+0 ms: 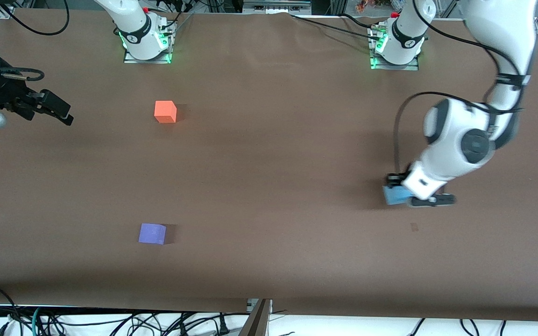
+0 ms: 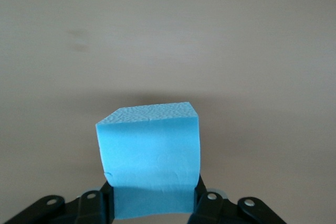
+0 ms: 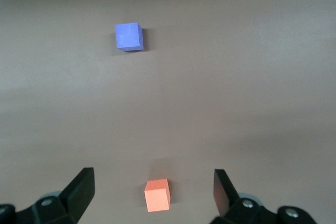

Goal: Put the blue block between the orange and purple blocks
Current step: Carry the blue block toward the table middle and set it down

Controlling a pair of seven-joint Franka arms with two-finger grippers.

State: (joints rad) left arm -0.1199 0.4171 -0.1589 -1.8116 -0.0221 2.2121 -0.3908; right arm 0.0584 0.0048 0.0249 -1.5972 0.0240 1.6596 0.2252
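Left gripper (image 1: 414, 190) clamps blue block (image 1: 394, 194), seemingly only by its lower edge; may slip. Orange (image 1: 165, 112), purple (image 1: 152, 233) well apart. Right gripper (image 1: 49, 108) waits, spread.

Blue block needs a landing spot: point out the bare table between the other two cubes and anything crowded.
The table is bare between the orange block and the purple block, which lies nearer the camera. Only the left arm's end is busy: the left gripper is shut on the blue block. The right gripper waits open, apart from the orange block.
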